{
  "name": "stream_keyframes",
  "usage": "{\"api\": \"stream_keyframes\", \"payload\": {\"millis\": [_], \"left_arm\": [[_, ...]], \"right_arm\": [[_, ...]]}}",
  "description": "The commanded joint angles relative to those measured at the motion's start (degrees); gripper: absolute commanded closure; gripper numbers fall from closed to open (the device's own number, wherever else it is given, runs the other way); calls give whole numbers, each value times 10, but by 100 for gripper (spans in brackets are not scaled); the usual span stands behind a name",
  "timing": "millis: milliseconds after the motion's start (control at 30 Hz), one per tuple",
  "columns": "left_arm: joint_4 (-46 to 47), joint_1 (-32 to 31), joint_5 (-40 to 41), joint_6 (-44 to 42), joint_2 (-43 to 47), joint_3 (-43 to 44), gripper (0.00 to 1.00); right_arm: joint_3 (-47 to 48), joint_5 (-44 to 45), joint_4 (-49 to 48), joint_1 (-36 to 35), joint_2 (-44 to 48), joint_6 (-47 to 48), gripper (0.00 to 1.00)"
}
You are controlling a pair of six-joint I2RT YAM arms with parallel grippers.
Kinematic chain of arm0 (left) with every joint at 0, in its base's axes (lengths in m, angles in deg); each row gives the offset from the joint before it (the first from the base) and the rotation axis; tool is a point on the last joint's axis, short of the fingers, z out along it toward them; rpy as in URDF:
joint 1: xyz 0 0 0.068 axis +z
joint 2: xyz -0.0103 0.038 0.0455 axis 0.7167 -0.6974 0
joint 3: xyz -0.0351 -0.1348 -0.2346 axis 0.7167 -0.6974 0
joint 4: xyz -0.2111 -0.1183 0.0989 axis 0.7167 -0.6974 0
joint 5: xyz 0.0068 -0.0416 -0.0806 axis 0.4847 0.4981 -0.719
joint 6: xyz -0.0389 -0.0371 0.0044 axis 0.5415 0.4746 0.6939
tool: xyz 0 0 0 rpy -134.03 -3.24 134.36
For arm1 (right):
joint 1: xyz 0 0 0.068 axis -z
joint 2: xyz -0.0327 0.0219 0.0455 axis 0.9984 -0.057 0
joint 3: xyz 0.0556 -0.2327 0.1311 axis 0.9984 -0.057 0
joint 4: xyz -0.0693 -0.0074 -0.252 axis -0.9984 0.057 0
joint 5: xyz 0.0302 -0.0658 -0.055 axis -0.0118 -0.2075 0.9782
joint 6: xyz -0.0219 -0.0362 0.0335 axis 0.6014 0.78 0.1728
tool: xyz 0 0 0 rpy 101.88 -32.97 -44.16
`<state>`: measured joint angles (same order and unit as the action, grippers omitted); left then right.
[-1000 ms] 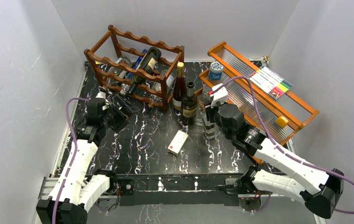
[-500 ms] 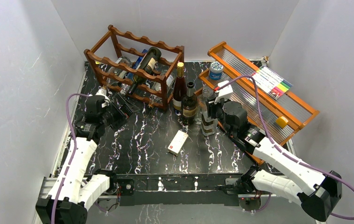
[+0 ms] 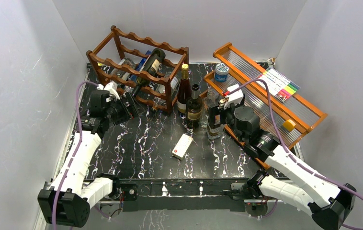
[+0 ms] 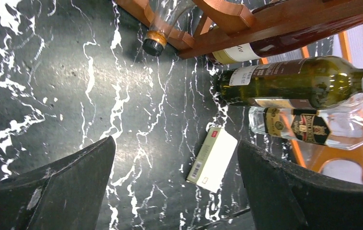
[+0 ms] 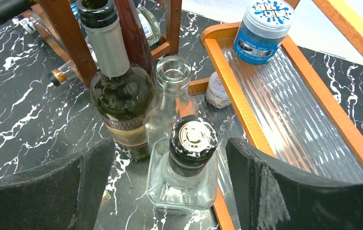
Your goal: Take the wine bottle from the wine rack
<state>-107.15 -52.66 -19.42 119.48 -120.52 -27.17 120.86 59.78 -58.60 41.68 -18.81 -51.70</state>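
Observation:
The dark wooden wine rack (image 3: 122, 64) stands at the back left with several bottles lying in it. A dark wine bottle (image 3: 148, 67) rests tilted across its upper rails. My left gripper (image 3: 130, 106) hangs open just in front of the rack's lower tier, holding nothing. In the left wrist view (image 4: 175, 153) a clear bottle neck (image 4: 163, 28) pokes out of the rack (image 4: 266, 21). My right gripper (image 5: 170, 163) is open around a square clear bottle with a black cap (image 5: 193, 143), which stands on the table (image 3: 212, 130); neither finger touches it.
A red wine bottle (image 3: 184, 91), a dark green bottle (image 3: 194, 109) and a clear bottle (image 3: 211, 99) stand beside the rack. A white box (image 3: 182, 145) lies mid-table. The orange stepped shelf (image 3: 309, 108) on the right carries a blue-lidded jar (image 3: 221, 72).
My right gripper has opened and let go of the square clear bottle, which now stands by the other bottles. My left gripper has moved up toward the rack.

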Motion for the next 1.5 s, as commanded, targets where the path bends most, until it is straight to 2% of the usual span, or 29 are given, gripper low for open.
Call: {"api": "stream_keyframes", "payload": {"millis": [0, 100, 200, 333, 467, 800, 933, 1067, 1333, 1467], "left_arm": [[38, 2, 14, -69, -13, 10, 2], [78, 38, -3, -66, -29, -8, 2], [151, 86, -106, -41, -45, -31, 2], [324, 157, -240, 62, -76, -86, 2], [493, 175, -305, 157, -143, -123, 3], [639, 175, -324, 223, -316, -86, 7], [740, 175, -347, 280, -378, -78, 10], [765, 175, -345, 291, -409, -64, 14], [822, 171, -356, 345, -475, -32, 35], [851, 162, -374, 367, -508, -8, 42]], "right_arm": [[44, -10, 36, 1, 29, -2, 2], [58, -13, 74, 1, 46, -2, 2], [75, -20, 113, 1, 60, 6, 2], [83, -20, 145, 1, 84, 6, 2], [77, -22, 145, 1, 106, 2, 2], [85, -34, 135, 1, 97, 7, 2], [85, -34, 132, 1, 96, 10, 2], [82, -31, 128, 1, 98, 12, 2], [74, -31, 123, 1, 97, 17, 2], [75, -28, 123, 1, 98, 19, 2]]}}
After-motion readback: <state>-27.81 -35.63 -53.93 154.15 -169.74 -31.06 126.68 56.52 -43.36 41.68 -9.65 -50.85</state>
